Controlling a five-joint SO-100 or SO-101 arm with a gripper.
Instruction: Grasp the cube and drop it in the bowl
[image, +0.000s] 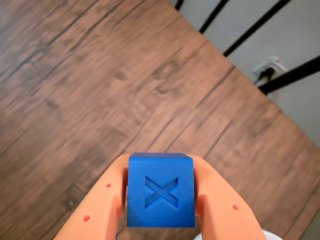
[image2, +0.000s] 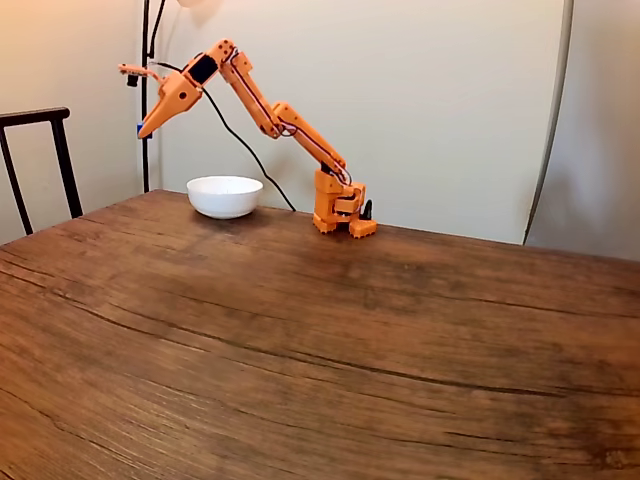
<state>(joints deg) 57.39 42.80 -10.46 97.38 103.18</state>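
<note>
arm (image2: 275, 115) raised, outstretched | jaws clamp cube (image: 160, 192) | above-left of bowl (image2: 224, 196)

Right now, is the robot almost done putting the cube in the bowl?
Partly. The grab looks done: the claw is shut on the blue cube, held high off the table. In the fixed view the claw sits left of the white bowl, not over it. Left to do: swing over the bowl and let go.
</note>
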